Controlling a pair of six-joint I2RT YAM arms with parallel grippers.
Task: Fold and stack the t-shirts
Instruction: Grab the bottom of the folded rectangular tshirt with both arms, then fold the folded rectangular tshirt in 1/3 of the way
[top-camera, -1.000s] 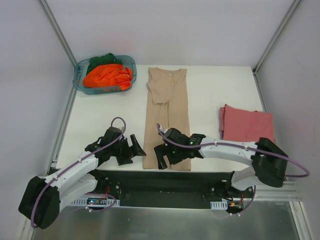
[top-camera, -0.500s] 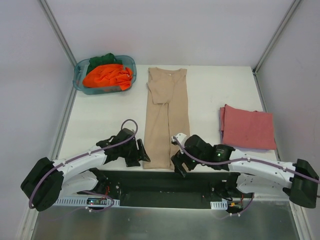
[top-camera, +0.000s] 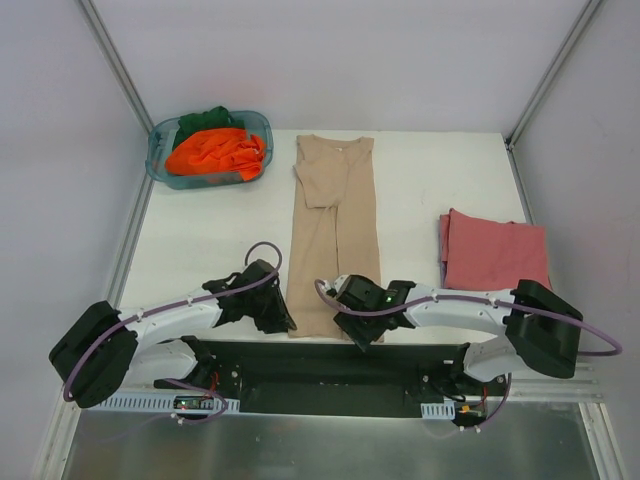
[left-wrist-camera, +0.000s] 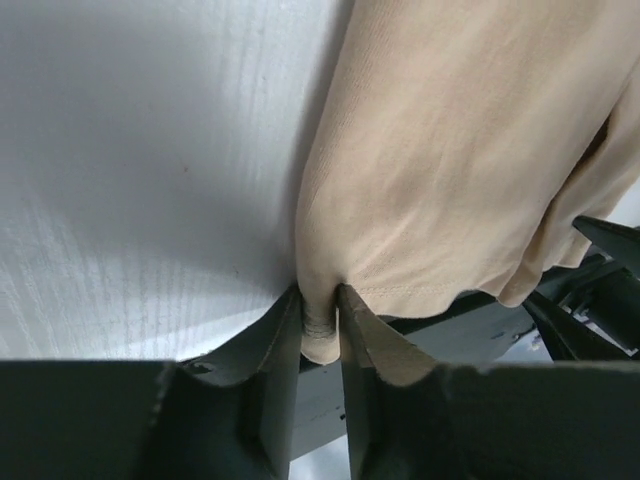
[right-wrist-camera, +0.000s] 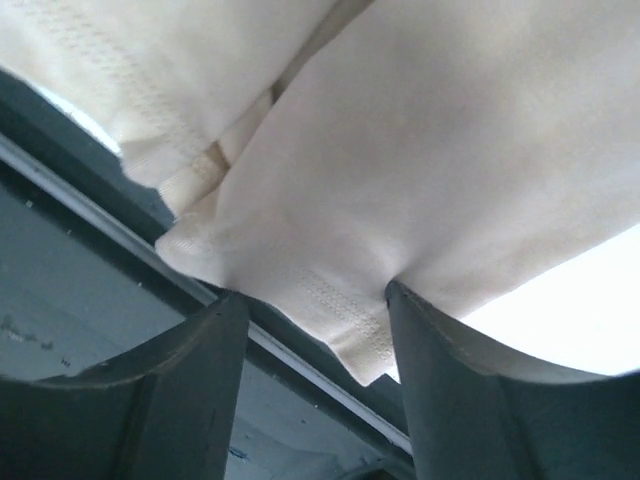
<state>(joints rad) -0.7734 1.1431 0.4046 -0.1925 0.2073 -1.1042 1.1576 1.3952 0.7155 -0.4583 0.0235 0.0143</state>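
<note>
**A:** Where is the tan t-shirt (top-camera: 330, 230), and why are both arms at its bottom end?

**B:** It lies flat as a long strip down the middle of the worktop (top-camera: 200, 240). The collar points to the top of the frame and the hem reaches the bottom edge. The left claw (left-wrist-camera: 320, 297) is closed on the hem's left corner, with cloth pinched between its fingers. The right claw (right-wrist-camera: 315, 305) straddles the right corner. Its fingers stand apart, so it holds nothing yet. I'd guess the idea is one grip per corner, so the hem can lift evenly toward the collar.

**A:** And the count?

**B:** There are two arms and one teal tub (top-camera: 158, 165) at upper left. The tub holds an orange t-shirt (top-camera: 215, 152) and, behind it, a dark green t-shirt (top-camera: 205, 120). At right lies a folded red t-shirt (top-camera: 500, 262) with a lavender edge (top-camera: 441, 245) peeking out on its left, likely another folded shirt underneath. With the tan one, that makes five shirts, if the lavender counts.
</note>
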